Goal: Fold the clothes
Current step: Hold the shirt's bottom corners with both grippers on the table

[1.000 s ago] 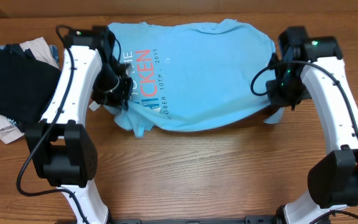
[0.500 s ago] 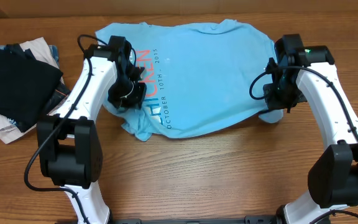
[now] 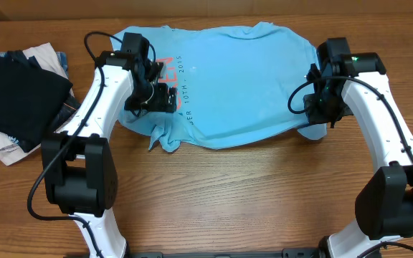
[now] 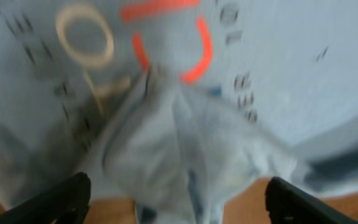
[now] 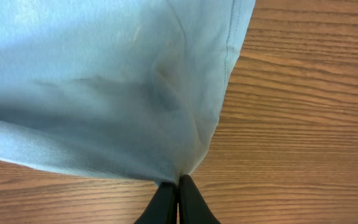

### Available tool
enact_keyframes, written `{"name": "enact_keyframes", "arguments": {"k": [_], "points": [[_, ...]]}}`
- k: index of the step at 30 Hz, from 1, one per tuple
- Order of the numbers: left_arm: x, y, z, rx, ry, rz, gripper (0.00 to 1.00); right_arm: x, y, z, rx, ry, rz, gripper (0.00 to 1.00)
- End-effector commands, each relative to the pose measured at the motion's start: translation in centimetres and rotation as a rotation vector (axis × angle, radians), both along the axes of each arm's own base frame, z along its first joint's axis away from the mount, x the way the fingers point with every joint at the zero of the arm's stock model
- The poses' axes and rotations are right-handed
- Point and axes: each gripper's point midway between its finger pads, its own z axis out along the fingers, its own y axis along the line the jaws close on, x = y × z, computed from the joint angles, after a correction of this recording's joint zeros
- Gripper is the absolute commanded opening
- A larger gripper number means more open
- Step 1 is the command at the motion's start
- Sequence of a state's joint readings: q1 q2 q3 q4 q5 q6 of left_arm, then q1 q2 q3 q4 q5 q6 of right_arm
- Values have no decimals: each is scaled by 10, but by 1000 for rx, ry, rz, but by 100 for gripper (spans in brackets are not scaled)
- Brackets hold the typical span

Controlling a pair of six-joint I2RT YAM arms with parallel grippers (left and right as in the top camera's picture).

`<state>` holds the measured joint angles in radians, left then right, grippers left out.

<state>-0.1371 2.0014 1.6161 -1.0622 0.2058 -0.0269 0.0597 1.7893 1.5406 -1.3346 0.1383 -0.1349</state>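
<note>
Roughly: light sky-blue cotton T-shirt [image 3: 242,86] lies spread on brown wooden table [image 3: 249,201], long axis running from left gripper [image 4: 179,199] to right gripper [image 5: 178,199]. Dark navy lettering [image 3: 183,86] reads "10TH 2015"; orange-red letters probably hidden. Left gripper spread above bunched corner; right jaws pressed together, pinching opposite hem.

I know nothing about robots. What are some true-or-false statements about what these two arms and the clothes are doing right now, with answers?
1. The left gripper is open and holds nothing. True.
2. The right gripper is open over bare wood. False: it is shut on the edge of the T-shirt.
3. The T-shirt's lettering is green. False: it is dark navy and orange-red.
4. The black garment lies apart from the T-shirt, beside the left arm. True.
</note>
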Motion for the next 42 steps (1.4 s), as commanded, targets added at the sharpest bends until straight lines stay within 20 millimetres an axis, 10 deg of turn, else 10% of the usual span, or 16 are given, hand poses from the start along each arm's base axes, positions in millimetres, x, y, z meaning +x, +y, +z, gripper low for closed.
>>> {"name": "enact_keyframes", "arguments": {"k": [1,5,27,42], "points": [[-21,1,-3,3,98,20,80,2,-3,1,-8,-14,-10,4],[-39,3,-5,13,180,56,54,4,-3,1,-8,-21,-10,4],[-3,8,-31,34,40,264,54,2,-1,1,3,-15,-9,4],[-21,14,-34,67,132,387,55,2,-1,1,3,-16,-9,4]]}}
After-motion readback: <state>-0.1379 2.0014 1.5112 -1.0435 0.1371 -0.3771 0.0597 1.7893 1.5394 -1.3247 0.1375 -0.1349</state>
